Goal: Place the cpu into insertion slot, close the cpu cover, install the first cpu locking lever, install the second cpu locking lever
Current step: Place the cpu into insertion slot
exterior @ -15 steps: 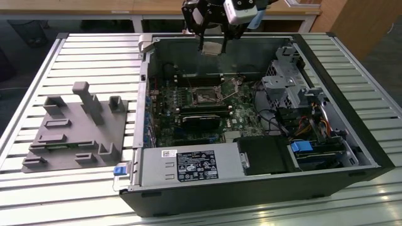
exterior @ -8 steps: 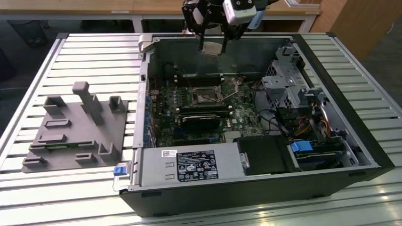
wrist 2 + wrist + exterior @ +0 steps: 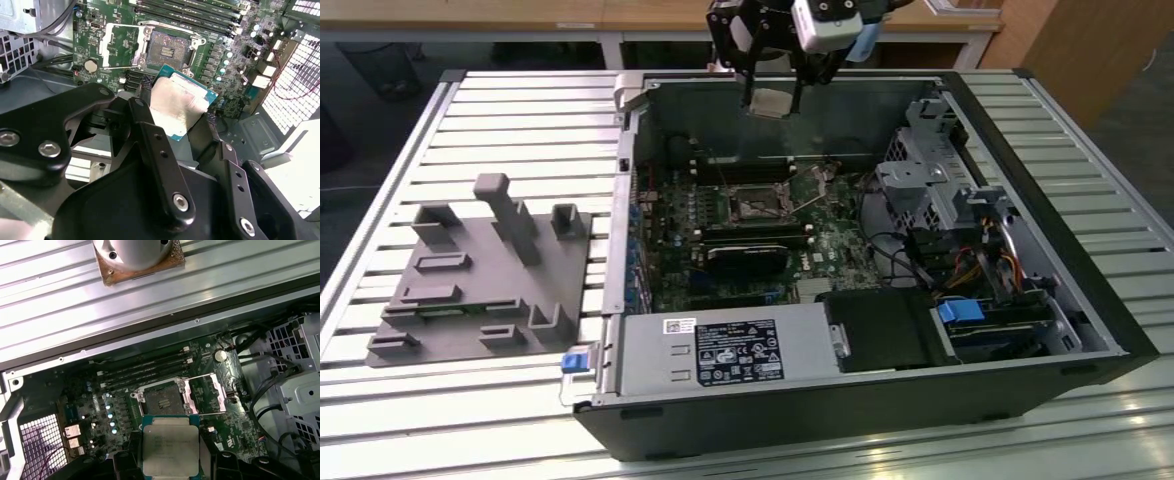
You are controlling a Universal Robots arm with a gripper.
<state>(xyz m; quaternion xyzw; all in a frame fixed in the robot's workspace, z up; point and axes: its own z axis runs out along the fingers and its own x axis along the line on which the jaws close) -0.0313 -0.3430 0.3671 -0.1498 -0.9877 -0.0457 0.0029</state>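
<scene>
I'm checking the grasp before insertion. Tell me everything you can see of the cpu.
The cpu is a flat square chip with a silvery-grey metal top on a green-edged board. The gripper clamps it by two opposite edges, with the metal top facing both wrist views. In the exterior view it hangs above the open computer case, apart from the empty insertion slot, whose cpu cover is swung open.

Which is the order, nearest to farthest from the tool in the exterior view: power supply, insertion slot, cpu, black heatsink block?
1. cpu: gripped in the tool, raised over the far end of the computer case.
2. insertion slot: lower in the picture, almost straight beneath the tool.
3. black heatsink block: just camera-side of the slot.
4. power supply: at the case's near edge.
</scene>
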